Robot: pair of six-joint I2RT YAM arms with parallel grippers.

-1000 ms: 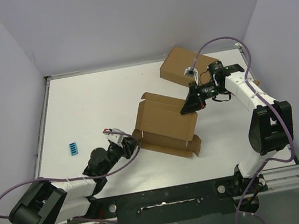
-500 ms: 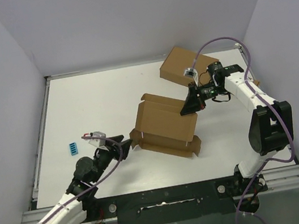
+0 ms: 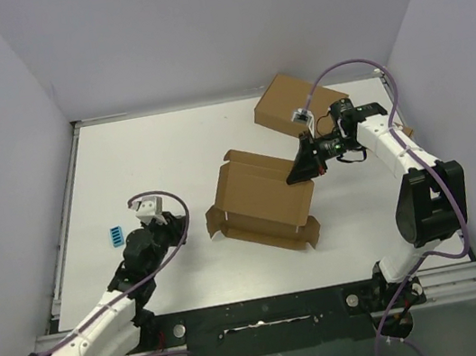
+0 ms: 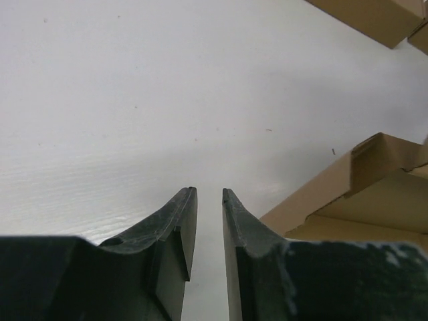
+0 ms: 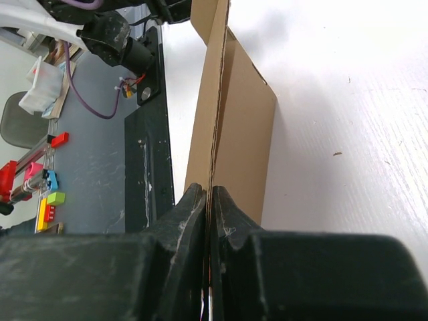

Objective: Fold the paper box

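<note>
brown paper box (image 3: 260, 200) wall clamped in outstretched right gripper (image 5: 208, 192), left gripper (image 4: 208, 194) low, narrowly parted, empty

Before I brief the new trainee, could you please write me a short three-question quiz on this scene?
1. True or false: the left fingers are gripping the paper box.
2. Multiple choice: what are the right fingers closed on? A) the larger brown box; B) a cardboard panel of the paper box; C) nothing.
3. Fill in: the small item lying to the left of the paper box in the top view is ___ in colour.

Key: 1 false, they hold nothing and are clear of the box; 2 B; 3 blue.
</note>
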